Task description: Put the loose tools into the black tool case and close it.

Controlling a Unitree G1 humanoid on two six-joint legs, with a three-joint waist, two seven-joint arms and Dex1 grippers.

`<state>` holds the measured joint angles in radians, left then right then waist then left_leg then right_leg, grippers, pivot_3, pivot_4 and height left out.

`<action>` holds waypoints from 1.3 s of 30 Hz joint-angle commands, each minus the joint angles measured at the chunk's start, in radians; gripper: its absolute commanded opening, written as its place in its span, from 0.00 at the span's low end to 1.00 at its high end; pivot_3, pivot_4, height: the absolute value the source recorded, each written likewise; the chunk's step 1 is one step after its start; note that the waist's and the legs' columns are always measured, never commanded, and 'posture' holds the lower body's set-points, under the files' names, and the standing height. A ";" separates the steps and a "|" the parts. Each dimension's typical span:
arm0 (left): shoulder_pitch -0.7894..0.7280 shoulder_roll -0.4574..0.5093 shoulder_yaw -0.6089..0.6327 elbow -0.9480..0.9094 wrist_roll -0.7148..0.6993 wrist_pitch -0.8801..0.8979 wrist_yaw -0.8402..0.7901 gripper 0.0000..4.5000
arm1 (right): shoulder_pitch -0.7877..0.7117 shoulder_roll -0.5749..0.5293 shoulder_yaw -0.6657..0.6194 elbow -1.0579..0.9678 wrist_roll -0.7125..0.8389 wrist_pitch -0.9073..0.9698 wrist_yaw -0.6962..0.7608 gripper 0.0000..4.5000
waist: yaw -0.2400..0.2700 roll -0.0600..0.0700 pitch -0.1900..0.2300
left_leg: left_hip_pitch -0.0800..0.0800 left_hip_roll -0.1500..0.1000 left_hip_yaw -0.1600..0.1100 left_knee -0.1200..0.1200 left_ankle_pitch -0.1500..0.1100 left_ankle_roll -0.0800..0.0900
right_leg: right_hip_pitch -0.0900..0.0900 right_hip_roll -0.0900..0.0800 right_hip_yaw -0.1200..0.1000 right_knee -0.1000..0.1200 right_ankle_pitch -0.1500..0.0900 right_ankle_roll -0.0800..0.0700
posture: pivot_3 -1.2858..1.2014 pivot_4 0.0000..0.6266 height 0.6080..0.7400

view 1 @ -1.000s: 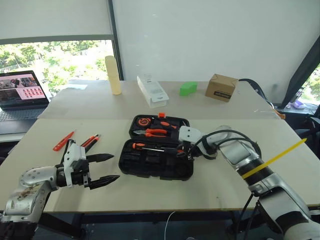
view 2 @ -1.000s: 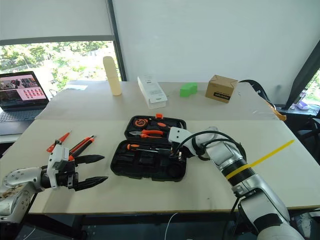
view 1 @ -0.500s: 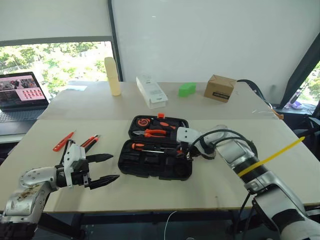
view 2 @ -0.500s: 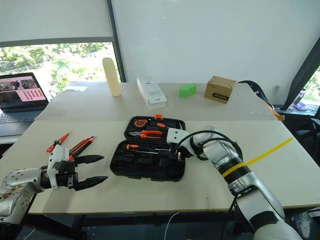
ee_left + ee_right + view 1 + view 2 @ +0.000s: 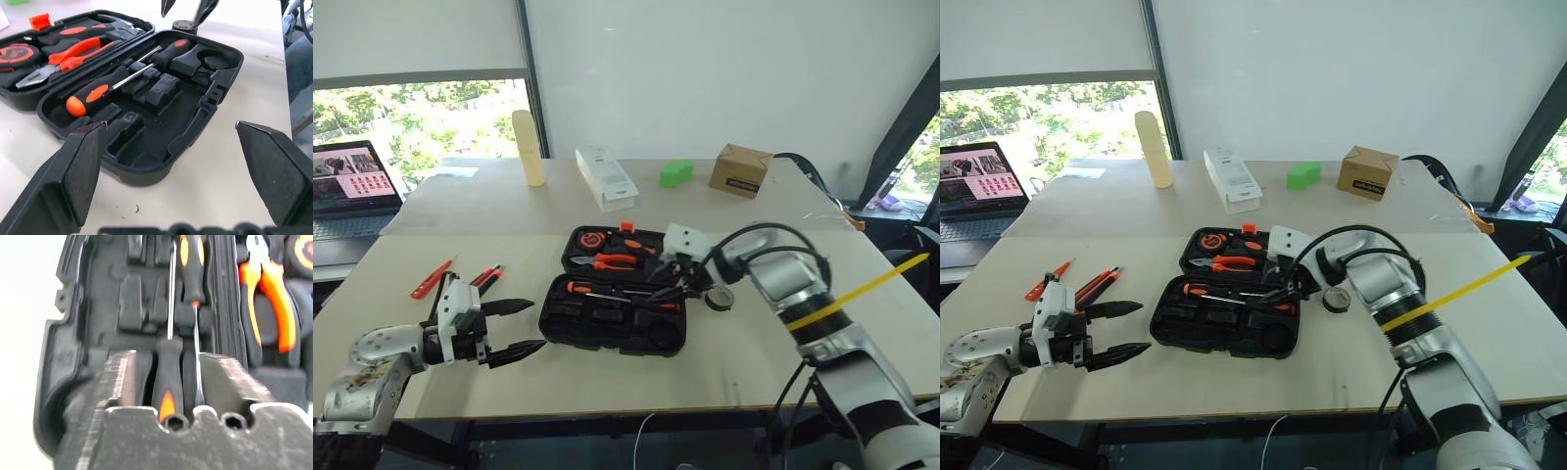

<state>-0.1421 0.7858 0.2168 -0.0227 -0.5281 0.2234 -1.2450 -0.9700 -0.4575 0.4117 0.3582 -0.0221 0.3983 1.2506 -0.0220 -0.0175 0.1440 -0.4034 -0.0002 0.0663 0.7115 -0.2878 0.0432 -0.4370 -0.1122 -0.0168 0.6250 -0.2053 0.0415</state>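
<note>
The black tool case [image 5: 607, 343] lies open at mid table. Two screwdrivers [image 5: 90, 93] [image 5: 168, 51] rest in slots of its near half. My right gripper [image 5: 663, 291] hovers just above that half, fingers [image 5: 117, 377] apart over a screwdriver handle, holding nothing. A black tape roll [image 5: 718, 297] sits on the table just right of the case. On the left lie a small orange tool [image 5: 433, 278] and an orange-black tool [image 5: 487, 277]. Near them my left gripper [image 5: 514, 328] stands wide open and empty, pointing at the case.
The case's far half holds pliers [image 5: 612, 260], a tape measure [image 5: 590, 239] and a hammer. A laptop stands beside the table at the far left; on the back table stand a yellow cylinder [image 5: 529, 147], a white box [image 5: 607, 178], a green block [image 5: 675, 173] and a cardboard box [image 5: 739, 170].
My right gripper has lifted a little and swung left over the case's near half. The tape roll now shows beside the case. The left arm has stayed still.
</note>
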 commanded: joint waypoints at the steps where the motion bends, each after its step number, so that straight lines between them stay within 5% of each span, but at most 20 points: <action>1: 0.007 0.007 0.006 -0.021 0.004 -0.011 0.003 1.00 | -0.014 0.016 0.014 0.063 -0.046 -0.080 -0.040 0.16 | 0.002 0.000 0.000 | 0.000 0.000 0.000 0.000 0.001 -0.001 | 0.000 0.000 0.000 0.000 0.000 0.000 | 0.52 0.24 1.00; 3: 0.016 0.009 0.010 -0.025 0.005 -0.011 0.002 1.00 | -0.010 0.026 0.032 0.094 -0.065 -0.104 -0.046 0.01 | 0.006 0.000 0.000 | -0.001 0.000 0.000 0.000 0.001 -0.001 | 0.000 -0.001 0.000 0.000 0.000 0.000 | 0.52 0.24 1.00; 18: 0.037 0.015 0.040 -0.023 0.045 -0.025 0.080 1.00 | -0.004 0.132 0.069 0.191 -0.116 -0.100 -0.039 0.01 | -0.018 0.000 0.000 | 0.016 0.002 0.000 -0.003 -0.003 0.004 | 0.014 0.001 0.000 0.001 -0.001 -0.002 | 0.52 0.24 1.00; 25: 0.115 0.018 0.114 -0.020 0.031 -0.040 0.105 1.00 | 0.053 0.133 -0.161 0.042 0.067 -0.166 -0.078 0.01 | -0.023 0.000 0.000 | 0.018 0.003 0.000 -0.015 0.000 -0.001 | 0.011 0.000 0.001 0.000 -0.003 -0.005 | 0.52 0.24 1.00; 35: 0.359 -0.008 0.459 0.151 0.024 -0.135 0.200 1.00 | 0.534 -0.002 -0.532 -0.413 0.444 -0.298 -0.015 0.81 | 0.001 -0.001 0.000 | 0.005 0.002 0.000 -0.016 0.000 -0.004 | 0.000 -0.003 -0.004 -0.004 -0.002 -0.004 | 0.52 0.24 1.00; 39: 0.409 -0.032 0.569 0.231 0.010 -0.134 0.285 1.00 | 0.713 0.003 -0.608 -0.470 0.501 -0.401 -0.034 0.99 | 0.002 -0.001 0.000 | 0.006 0.005 0.001 -0.016 -0.004 0.002 | 0.003 -0.002 -0.007 -0.012 -0.002 -0.004 | 0.52 0.24 1.00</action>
<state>0.2694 0.7570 0.7255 0.1962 -0.4989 0.1043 -1.0064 -0.2795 -0.4545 -0.1531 -0.0434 0.4252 0.0393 1.2263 -0.0204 -0.0186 0.1441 -0.3953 0.0045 0.0675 0.6955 -0.2918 0.0459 -0.4326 -0.1143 -0.0237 0.6121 -0.2078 0.0370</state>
